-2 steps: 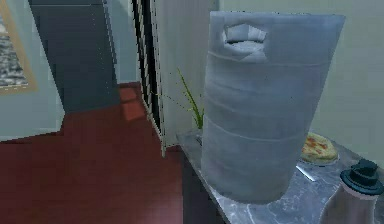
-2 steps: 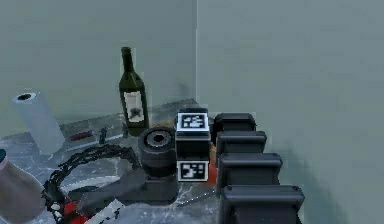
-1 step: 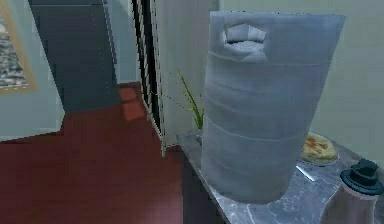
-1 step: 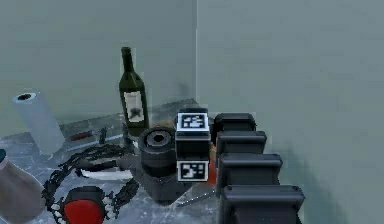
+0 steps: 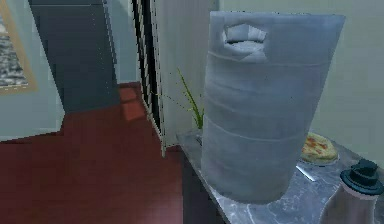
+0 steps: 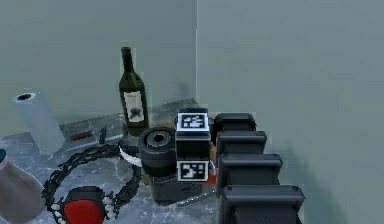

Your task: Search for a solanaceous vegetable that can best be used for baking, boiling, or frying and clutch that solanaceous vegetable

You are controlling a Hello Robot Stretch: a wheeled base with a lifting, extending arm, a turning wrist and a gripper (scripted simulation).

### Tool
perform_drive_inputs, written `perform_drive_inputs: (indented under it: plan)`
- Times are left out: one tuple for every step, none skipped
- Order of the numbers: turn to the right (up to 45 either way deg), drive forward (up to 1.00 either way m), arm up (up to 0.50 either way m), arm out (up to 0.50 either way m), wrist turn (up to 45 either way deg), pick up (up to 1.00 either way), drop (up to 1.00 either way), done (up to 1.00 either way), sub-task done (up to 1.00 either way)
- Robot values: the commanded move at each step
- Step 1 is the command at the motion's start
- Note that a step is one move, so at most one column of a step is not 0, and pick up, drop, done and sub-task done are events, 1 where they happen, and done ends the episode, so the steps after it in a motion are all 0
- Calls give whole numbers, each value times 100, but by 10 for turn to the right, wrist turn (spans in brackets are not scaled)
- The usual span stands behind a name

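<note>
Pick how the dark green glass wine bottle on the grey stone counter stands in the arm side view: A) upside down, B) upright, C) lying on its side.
B: the dark green glass wine bottle stands upright on the grey stone counter, its neck pointing up.

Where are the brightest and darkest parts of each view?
Forward view: brightest on the pale wall behind the grey cylinder, darkest at the door. Arm side view: the wall left of the corner looks dimmer than the wall right of the corner; the wine bottle stands dark.
</note>
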Motion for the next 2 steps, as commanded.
perform_drive_inputs:
  plan:
    - [0, 0, -12, 0, 0, 0, 0, 0, 0]
    - [0, 0, 0, 0, 0, 100, 0, 0, 0]
